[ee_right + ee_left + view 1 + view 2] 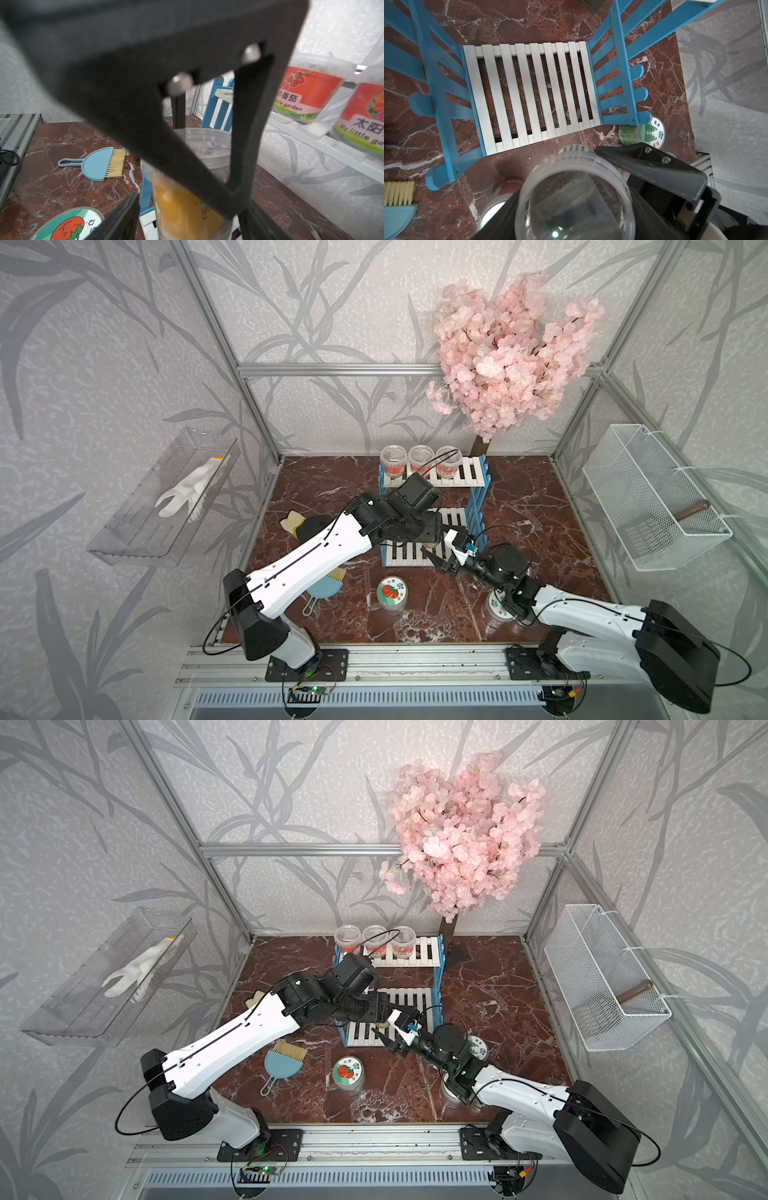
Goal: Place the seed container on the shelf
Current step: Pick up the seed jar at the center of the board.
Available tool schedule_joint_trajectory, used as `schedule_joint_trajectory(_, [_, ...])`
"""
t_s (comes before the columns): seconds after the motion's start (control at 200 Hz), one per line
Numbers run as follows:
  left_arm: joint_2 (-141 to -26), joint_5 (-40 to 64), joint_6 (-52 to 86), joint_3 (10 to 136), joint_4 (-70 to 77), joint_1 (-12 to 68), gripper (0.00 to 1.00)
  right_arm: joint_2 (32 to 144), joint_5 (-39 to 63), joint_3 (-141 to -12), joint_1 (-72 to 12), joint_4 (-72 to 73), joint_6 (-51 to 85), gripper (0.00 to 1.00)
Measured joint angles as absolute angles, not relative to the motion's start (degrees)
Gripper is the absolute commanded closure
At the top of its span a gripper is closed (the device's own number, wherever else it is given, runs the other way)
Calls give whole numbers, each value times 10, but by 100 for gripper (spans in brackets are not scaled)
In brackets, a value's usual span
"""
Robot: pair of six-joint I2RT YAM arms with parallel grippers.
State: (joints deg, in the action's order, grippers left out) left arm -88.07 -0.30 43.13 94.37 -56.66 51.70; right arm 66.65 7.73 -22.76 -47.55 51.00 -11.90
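Red marble table (pixel 540 531) carried the blue and white shelf (pixel 469 472) near its back edge. The left gripper (pixel 566 178) was squeezed tight on the clear seed container (pixel 575 207), holding it above the shelf's low board, likely to set it down. The right gripper (pixel 439 563) hung beside it, jaws apart, maybe to steady it.

Shelf (pixel 411 997): being reached over at the lower board by the left arm (pixel 241 1048).
Three cups (pixel 376 938): being carried on the shelf's top board.
Right gripper (pixel 383 1040): being held, jaws apart, at the shelf's front edge.
Brush (pixel 286 1063): being supported by the tabletop, near the shelf's left frame.
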Motion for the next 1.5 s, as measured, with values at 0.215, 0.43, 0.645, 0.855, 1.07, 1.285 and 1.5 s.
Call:
schedule_joint_trajectory(0.215, [-881,1,431,943,-564,517,33,689,75,-229,-476,539,-110,24])
schedule_joint_trajectory(0.43, [-875,1,432,934,-558,517,33,696,75,-243,-476,547,-101,27])
schedule_joint_trajectory(0.645, [-874,1,433,931,-556,517,33,696,75,-244,-476,550,-87,29])
schedule_joint_trajectory(0.855, [-874,1,432,930,-556,517,33,696,75,-244,-476,550,-82,28])
schedule_joint_trajectory(1.07, [-874,1,432,930,-555,517,32,696,75,-245,-476,546,-82,29])
schedule_joint_trajectory(1.285, [-874,1,432,929,-552,517,32,697,74,-250,-476,537,-83,32])
schedule_joint_trajectory(1.5, [-874,2,431,928,-552,517,30,697,69,-250,-477,535,-82,35])
